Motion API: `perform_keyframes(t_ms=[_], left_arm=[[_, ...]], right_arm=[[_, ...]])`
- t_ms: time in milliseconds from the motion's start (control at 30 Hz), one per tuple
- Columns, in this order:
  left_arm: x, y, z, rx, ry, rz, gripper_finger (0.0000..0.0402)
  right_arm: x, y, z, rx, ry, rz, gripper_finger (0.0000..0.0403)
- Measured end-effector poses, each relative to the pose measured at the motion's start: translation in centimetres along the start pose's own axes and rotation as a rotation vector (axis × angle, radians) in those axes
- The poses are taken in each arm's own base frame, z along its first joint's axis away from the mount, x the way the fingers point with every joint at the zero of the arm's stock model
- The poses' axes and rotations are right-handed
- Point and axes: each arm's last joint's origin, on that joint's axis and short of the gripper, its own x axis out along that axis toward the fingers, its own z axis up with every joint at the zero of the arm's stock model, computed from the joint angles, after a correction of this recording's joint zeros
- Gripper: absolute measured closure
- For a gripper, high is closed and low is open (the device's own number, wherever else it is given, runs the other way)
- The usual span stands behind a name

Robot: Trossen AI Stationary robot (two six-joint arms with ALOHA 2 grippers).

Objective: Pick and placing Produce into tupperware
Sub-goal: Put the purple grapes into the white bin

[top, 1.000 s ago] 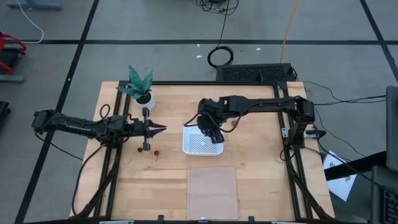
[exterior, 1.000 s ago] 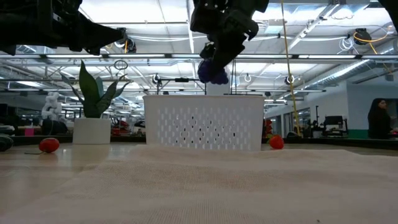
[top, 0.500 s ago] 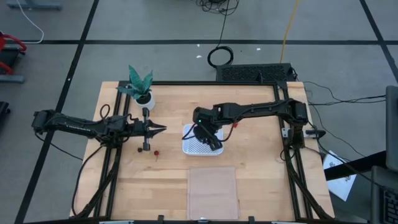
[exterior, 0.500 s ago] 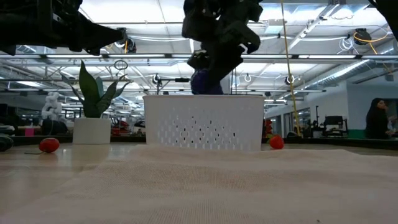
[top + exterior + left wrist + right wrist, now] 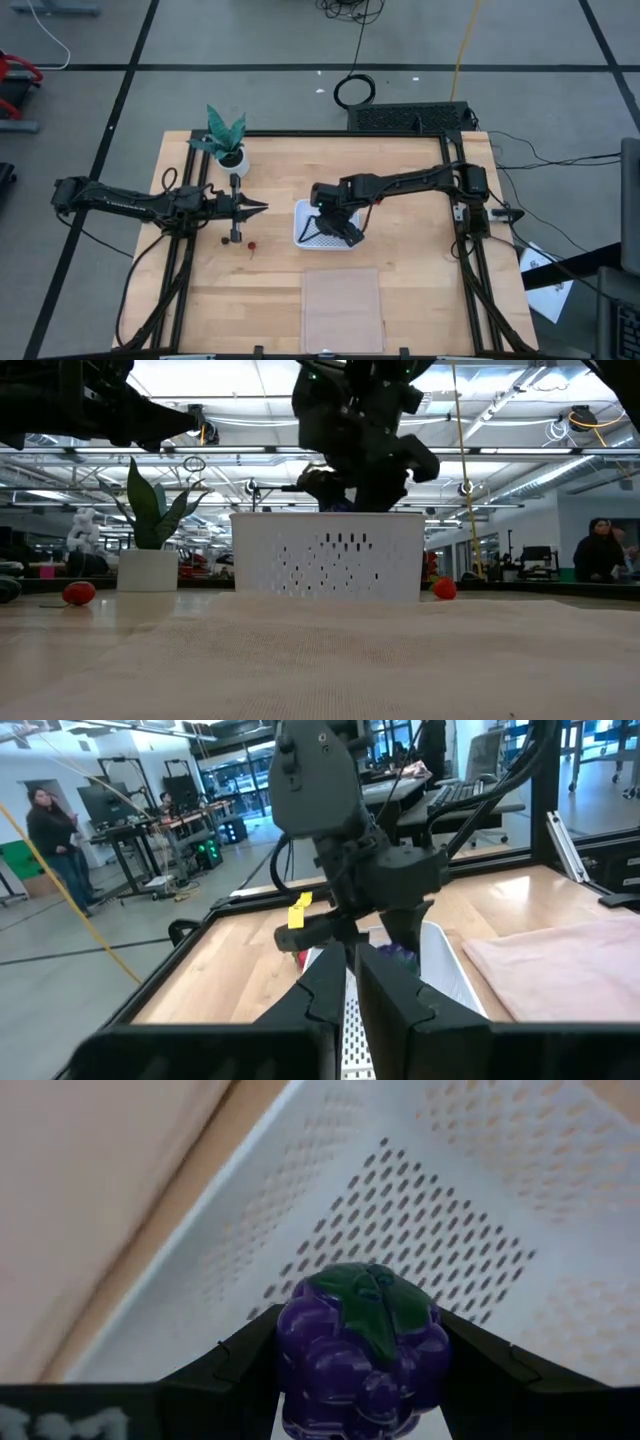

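We have the purple grape cluster pinched between the right gripper fingers, lowered inside the white tupperware near the table's middle, still about level with its rim and not yet let go. So we judge the first piece nearly placed; nothing else appears inside. A red cherry and a small dark berry wait on the wood toward the left edge, another red piece beyond the container. Our left gripper hovers near them, fingers closed and empty. From above, the arm hides the grapes entirely.
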Motion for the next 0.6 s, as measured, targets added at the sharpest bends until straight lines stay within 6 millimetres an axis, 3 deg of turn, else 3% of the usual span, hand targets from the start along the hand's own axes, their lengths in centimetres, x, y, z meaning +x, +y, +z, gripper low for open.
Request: perform_keyframes(t_ms=[367, 600], left_arm=[[0.0, 0.0, 0.0, 0.007, -0.001, 0.000, 0.0369], [0.0, 0.0, 0.0, 0.006, -0.001, 0.000, 0.0369]], right_arm=[[0.5, -0.3, -0.8, 0.056, 0.049, -0.072, 0.0202], [0.7, -1.0, -1.8, 0.185, 0.074, -0.055, 0.0202]])
